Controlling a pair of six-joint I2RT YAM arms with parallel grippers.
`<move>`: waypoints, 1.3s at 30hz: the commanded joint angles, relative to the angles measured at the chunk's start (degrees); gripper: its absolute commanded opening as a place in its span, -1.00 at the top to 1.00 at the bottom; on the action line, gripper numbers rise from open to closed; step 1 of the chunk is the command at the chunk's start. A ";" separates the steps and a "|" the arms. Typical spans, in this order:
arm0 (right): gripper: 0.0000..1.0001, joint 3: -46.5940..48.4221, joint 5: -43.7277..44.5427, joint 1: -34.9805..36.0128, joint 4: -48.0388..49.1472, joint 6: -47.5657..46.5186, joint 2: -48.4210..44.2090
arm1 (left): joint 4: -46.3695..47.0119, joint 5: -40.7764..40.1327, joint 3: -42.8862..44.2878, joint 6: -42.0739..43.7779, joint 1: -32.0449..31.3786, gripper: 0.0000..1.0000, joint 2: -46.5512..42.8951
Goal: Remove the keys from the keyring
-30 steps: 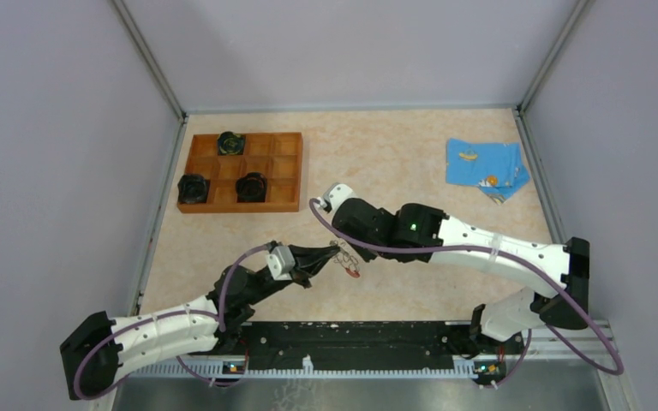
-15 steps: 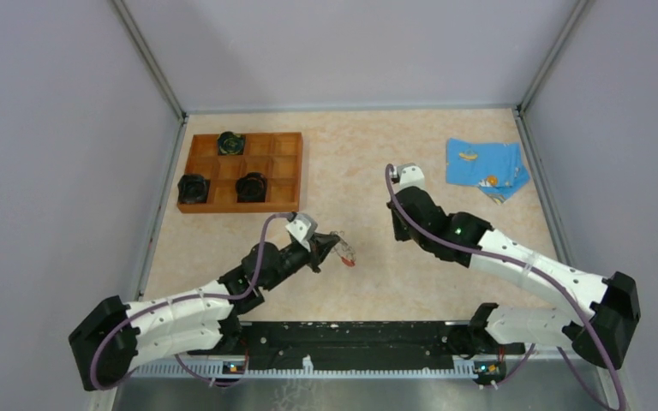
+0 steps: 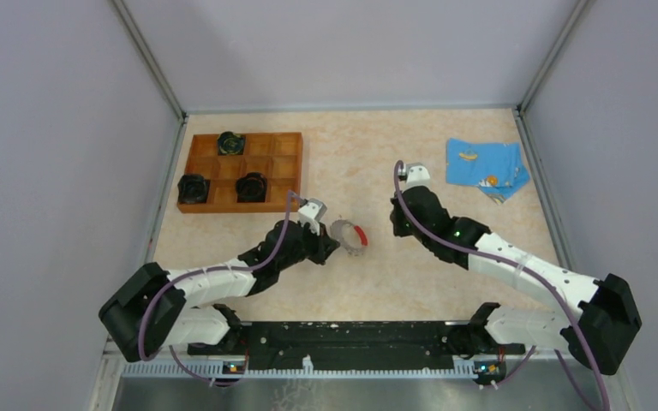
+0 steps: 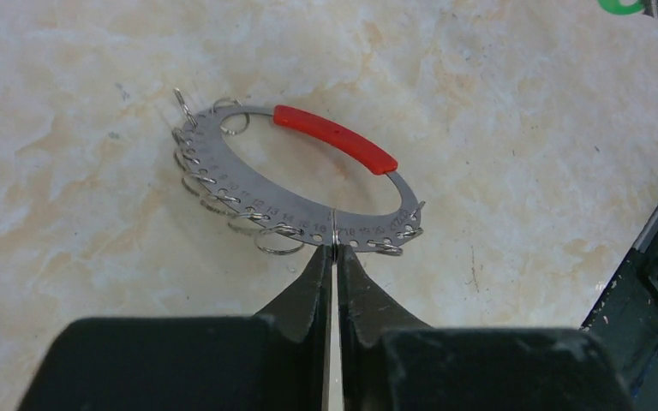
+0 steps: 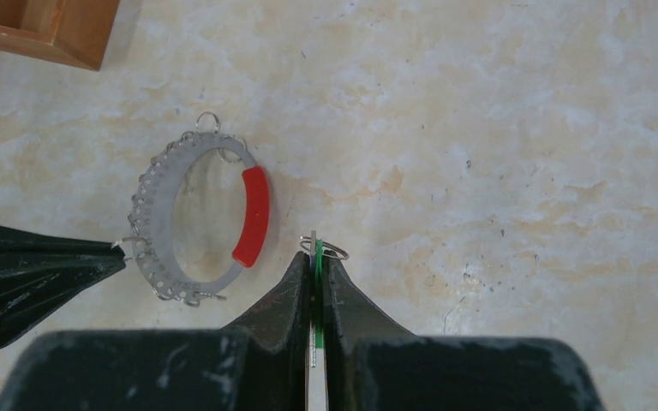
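Your left gripper (image 4: pixel 332 255) has its fingers pressed together on the near edge of the keyring (image 4: pixel 296 224), pinching a small wire loop on the thin grey band. The ring sits about mid-table (image 3: pixel 411 163), its red section (image 5: pixel 253 214) on the right side. It looks tipped up a little from the pinch, but you can't tell whether its far edge rests on the table.

Your right gripper (image 5: pixel 315 255), just right of the ring and apart from it, is clamped on a key (image 5: pixel 318 295). The green head is edge-on between the fingers and a small split ring (image 5: pixel 330 249) pokes out at the tips. That key is clear of the keyring.

Treat the keyring as a stiff, light, flat strip of steel. It is probably slick, and likely to skate on this smooth table or swivel in a pinch this narrow. Take hold across the flat of the band, close to whichever loop you're working, or try the red section, which probably gives more friction.

The loops (image 4: pixel 278 244) along the left and near edge are fine springy wire and will snag or bend before the band does. No other green head shows among them.

The key is tiny, hard and thin. Hold it by the head, and expect it to twist or slip out if the grip loosens.
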 commanded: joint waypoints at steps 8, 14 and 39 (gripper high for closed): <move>1.00 -1.81 -4.65 -1.50 8.10 1.09 3.18 | -4.89 -2.18 1.83 -5.44 1.63 -0.18 -2.39; 1.00 -3.40 -5.47 -2.45 11.81 1.95 7.38 | -12.44 -3.90 3.49 -4.74 1.70 -0.75 -7.69; 0.81 -9.00 -5.96 -5.67 15.84 3.83 12.55 | -26.79 -6.22 9.72 -9.88 2.42 -0.97 -12.50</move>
